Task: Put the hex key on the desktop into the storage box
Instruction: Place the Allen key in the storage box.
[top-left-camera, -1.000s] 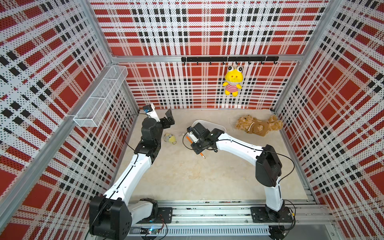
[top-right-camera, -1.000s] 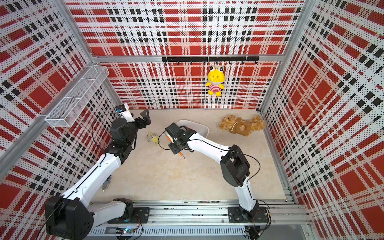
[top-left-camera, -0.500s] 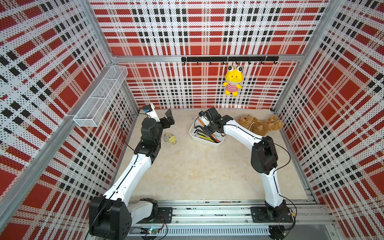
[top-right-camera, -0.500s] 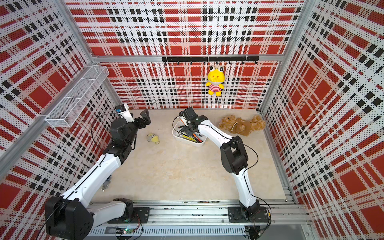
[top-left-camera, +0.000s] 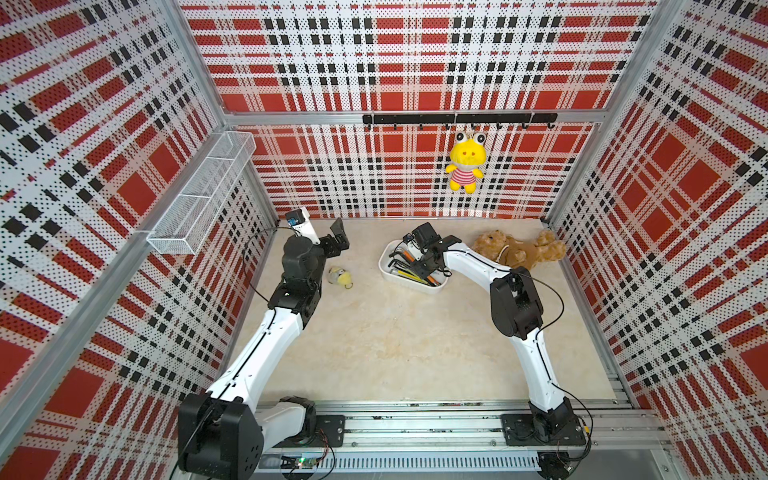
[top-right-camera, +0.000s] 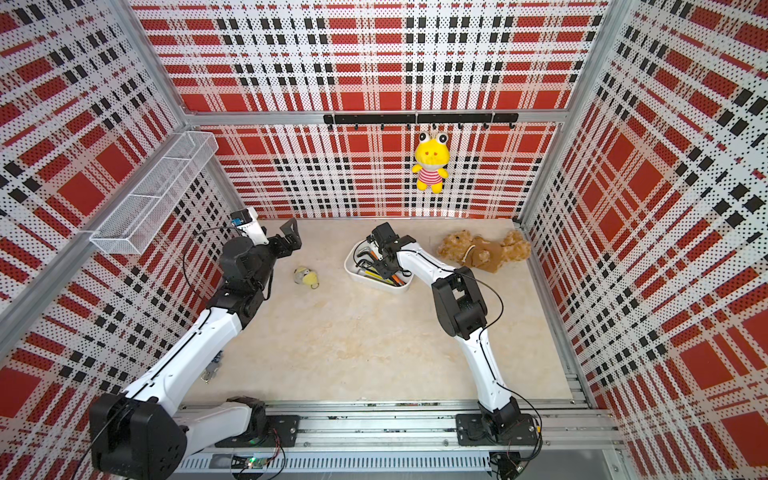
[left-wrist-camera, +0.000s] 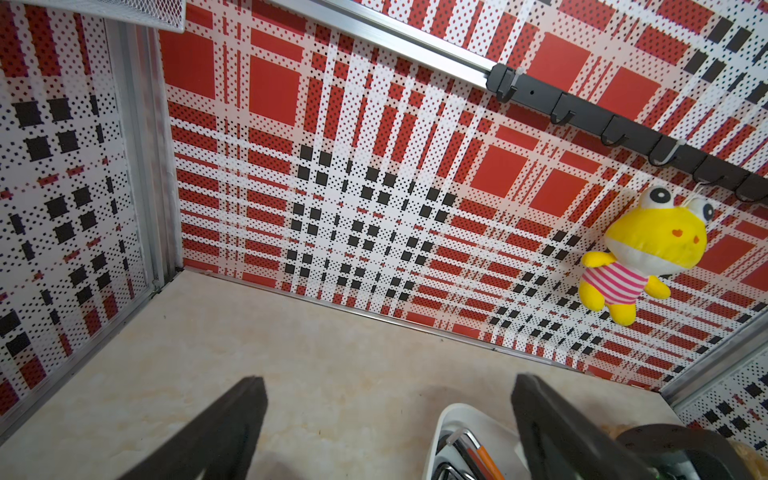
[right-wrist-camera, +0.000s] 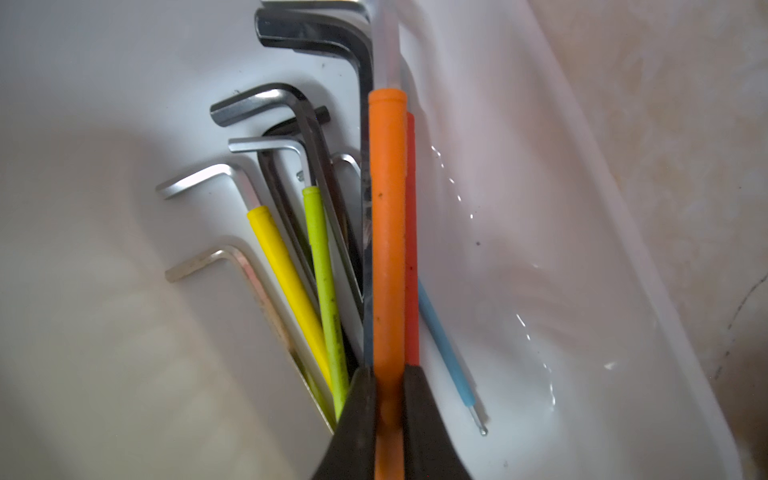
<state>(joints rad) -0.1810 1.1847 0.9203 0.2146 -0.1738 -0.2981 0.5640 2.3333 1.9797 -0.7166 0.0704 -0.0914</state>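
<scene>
The white storage box (top-left-camera: 384, 258) sits at the back of the beige desktop (top-left-camera: 395, 340) and shows in both top views (top-right-camera: 351, 268). My right gripper (right-wrist-camera: 388, 370) reaches down into it (top-left-camera: 424, 268), shut on an orange-sleeved hex key (right-wrist-camera: 388, 208) that lies along the box's length. Several other hex keys, with yellow (right-wrist-camera: 286, 282), green, red and blue sleeves, lie on the box floor under it. My left gripper (left-wrist-camera: 386, 382) hovers open and empty left of the box (top-left-camera: 338, 237), with the box's rim (left-wrist-camera: 446, 419) between its fingers in the left wrist view.
A brown teddy bear (top-left-camera: 519, 249) lies right of the box. A small yellow toy (top-left-camera: 340, 276) lies left of it, near the left arm. A yellow frog plush (top-left-camera: 465, 166) hangs from the hook rail (top-left-camera: 457, 119). A wire mesh basket (top-left-camera: 203, 195) is on the left wall.
My right gripper carried the orange hex key from the desktop in front of the box to over the box, then down into it. The left arm stayed still.
</scene>
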